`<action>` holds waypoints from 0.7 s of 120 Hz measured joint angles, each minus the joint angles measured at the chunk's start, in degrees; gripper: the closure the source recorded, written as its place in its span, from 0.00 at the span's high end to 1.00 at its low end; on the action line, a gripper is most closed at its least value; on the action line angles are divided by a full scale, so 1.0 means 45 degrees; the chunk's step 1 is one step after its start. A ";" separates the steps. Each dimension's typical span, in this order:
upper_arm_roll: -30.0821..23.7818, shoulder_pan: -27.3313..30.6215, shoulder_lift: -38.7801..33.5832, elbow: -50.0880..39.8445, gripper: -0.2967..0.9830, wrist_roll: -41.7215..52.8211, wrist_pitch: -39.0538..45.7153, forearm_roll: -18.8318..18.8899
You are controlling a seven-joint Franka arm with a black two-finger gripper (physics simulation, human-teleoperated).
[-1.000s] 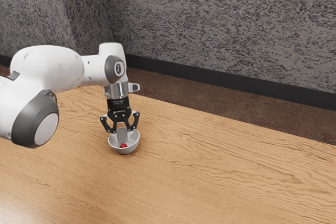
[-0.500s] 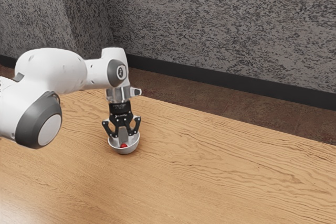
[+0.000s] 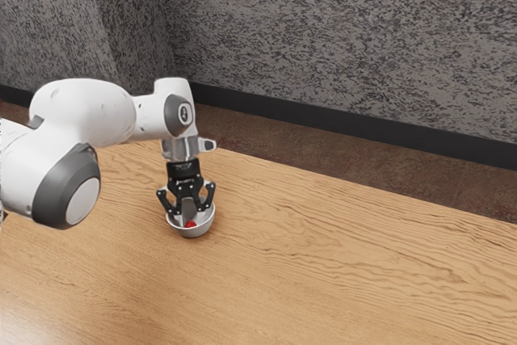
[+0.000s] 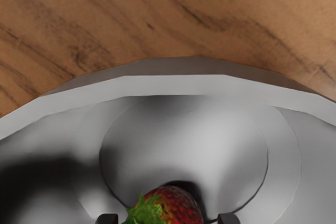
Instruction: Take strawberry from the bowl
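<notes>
The gripper (image 3: 189, 213) points down into the small grey-white bowl (image 3: 195, 233), its fingertips below the rim. A red strawberry (image 3: 191, 225) lies low in the bowl, close to the fingertips. From the wrist view, the strawberry (image 4: 176, 206) with its green leaves rests on the floor of the bowl (image 4: 176, 85). The open gripper (image 4: 168, 219) has one dark fingertip on each side of the berry, with a gap visible on both sides. The berry's lower part is cut off in that view.
The bowl's raised wall surrounds the fingertips closely. Bare wooden table (image 3: 347, 256) stretches toward the exterior view's right, and its far edge runs behind the bowl. A grey textured wall (image 3: 347, 38) stands beyond.
My hand has come down a little, so the fingertips sit slightly deeper inside the bowl; in the last half second it has shifted only slightly. The bowl and strawberry have stayed in place.
</notes>
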 joint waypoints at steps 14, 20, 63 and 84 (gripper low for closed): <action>-0.0031 0.0020 0.0056 0.0058 0.36 0.0109 -0.0042 -0.0037; -0.0034 0.0022 0.0056 0.0063 0.35 0.0171 -0.0053 -0.0042; -0.0004 -0.0089 -0.0091 0.0190 0.29 0.0509 -0.0088 0.0021; -0.0010 -0.0500 -0.1170 -0.0048 0.26 0.0580 -0.0086 0.0227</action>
